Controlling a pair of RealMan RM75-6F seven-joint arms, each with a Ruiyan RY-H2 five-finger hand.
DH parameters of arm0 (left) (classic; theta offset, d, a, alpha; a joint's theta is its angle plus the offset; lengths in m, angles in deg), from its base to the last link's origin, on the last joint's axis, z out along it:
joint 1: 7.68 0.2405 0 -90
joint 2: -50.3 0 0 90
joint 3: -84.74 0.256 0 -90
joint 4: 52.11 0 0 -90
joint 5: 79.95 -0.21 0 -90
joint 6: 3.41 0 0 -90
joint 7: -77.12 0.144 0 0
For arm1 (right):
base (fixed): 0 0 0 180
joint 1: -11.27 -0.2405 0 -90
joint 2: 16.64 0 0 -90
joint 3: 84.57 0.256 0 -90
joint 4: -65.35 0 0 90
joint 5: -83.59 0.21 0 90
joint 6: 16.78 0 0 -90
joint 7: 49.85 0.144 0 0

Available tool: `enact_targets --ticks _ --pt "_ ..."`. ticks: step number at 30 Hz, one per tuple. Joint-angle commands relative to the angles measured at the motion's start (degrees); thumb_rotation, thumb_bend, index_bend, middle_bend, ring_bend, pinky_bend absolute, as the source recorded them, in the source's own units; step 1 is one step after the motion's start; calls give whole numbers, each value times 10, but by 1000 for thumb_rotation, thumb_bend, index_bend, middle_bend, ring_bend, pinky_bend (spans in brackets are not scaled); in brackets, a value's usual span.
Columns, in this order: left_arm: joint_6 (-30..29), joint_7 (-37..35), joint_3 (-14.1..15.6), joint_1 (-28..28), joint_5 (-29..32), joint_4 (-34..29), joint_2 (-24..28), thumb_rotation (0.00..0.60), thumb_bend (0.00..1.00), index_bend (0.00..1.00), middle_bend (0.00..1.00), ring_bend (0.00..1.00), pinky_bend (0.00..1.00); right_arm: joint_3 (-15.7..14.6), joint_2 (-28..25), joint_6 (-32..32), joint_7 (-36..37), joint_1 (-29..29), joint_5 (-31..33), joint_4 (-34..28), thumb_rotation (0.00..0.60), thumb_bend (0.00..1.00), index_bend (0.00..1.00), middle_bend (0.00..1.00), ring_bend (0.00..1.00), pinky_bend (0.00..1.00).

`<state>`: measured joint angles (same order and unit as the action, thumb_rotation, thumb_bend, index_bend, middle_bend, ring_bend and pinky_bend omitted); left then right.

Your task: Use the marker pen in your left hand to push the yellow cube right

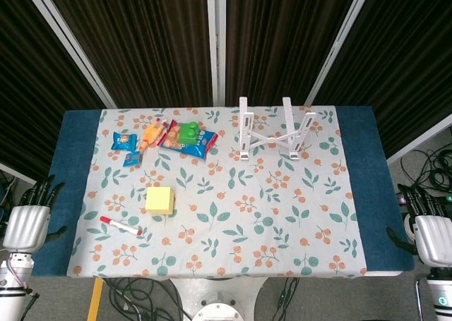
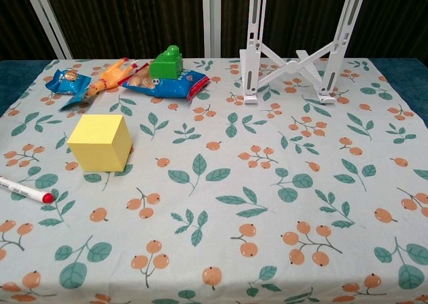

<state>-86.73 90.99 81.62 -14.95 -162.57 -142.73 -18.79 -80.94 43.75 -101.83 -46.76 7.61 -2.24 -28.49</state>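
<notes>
My left robot hand [image 1: 27,226] hangs empty, fingers apart, off the surface's [image 1: 367,194] left edge. The marker pen [image 1: 120,226] lies at its three o'clock, red cap pointing back towards ten o'clock. The yellow cube [image 1: 160,200] sits just beyond at the pen's one o'clock. My right robot hand [image 1: 432,238], also empty and apart, waits well away.

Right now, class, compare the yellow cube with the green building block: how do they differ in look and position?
The yellow cube is plain and smooth-faced, while the green block has a raised stud on top. The yellow cube sits directly on the tablecloth; the green block rests on a blue snack packet. The cube is nearer the robot, close to the marker pen; the block lies further back. Neither is touched by a hand.
</notes>
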Motion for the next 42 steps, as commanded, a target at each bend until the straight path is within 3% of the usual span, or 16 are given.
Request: enact_targets --ticks 1,8,18,22,34,42 --pt "-13 1 -4 1 -6 10 -11 600 70 182 135 88 204 0 2 -1 -1 0 0 3 600 176 0 112 28 129" --pt "-5 2 -6 -7 -11 12 -12 600 70 202 148 106 205 3 6 -4 3 0 -2 10 600 176 0 112 28 129" --pt "52 -22 -5 -47 -25 51 -31 600 107 422 418 246 273 9 2 -4 7 -3 2 16 600 176 0 112 50 140" --pt "88 -32 6 -67 -32 86 -51 600 128 429 426 264 309 9 1 -1 8 -5 2 17 600 176 0 113 50 140" --pt "165 20 43 -102 -46 139 -102 600 157 445 439 506 684 8 4 4 14 -7 2 23 600 176 0 121 43 119" --pt "183 33 42 -112 -32 159 -135 600 195 469 484 616 811 6 9 7 22 -6 3 30 600 176 0 121 42 118"
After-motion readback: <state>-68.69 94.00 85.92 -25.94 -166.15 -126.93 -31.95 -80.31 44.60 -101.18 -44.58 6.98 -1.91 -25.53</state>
